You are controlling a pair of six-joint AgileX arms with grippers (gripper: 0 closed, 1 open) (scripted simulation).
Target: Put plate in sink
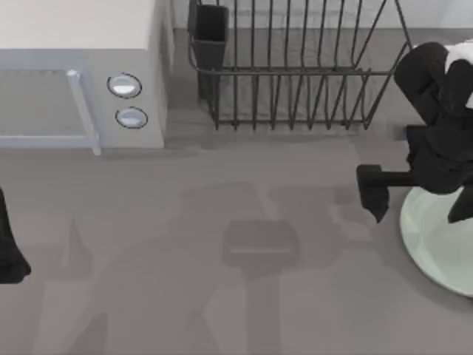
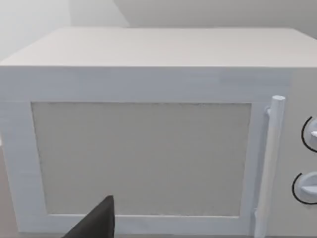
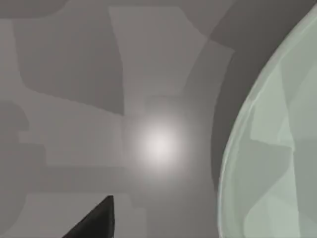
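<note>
The pale mint-green plate (image 1: pixel 437 248) lies flat on the grey table at the right edge, partly cut off by the frame. My right gripper (image 1: pixel 417 203) hovers over the plate's far-left rim and is open. One dark finger (image 1: pixel 373 194) stands left of the plate and the other is over the plate. In the right wrist view the plate (image 3: pixel 277 148) curves in from one side, with a dark fingertip (image 3: pixel 96 220) off it over bare table. The sink is out of view. My left gripper (image 1: pixel 9 251) is parked at the table's left edge.
A white microwave (image 1: pixel 81 74) stands at the back left, and its door faces the left wrist camera (image 2: pixel 143 158). A dark wire dish rack (image 1: pixel 295 66) with a cutlery cup (image 1: pixel 211 37) stands at the back, just behind my right arm.
</note>
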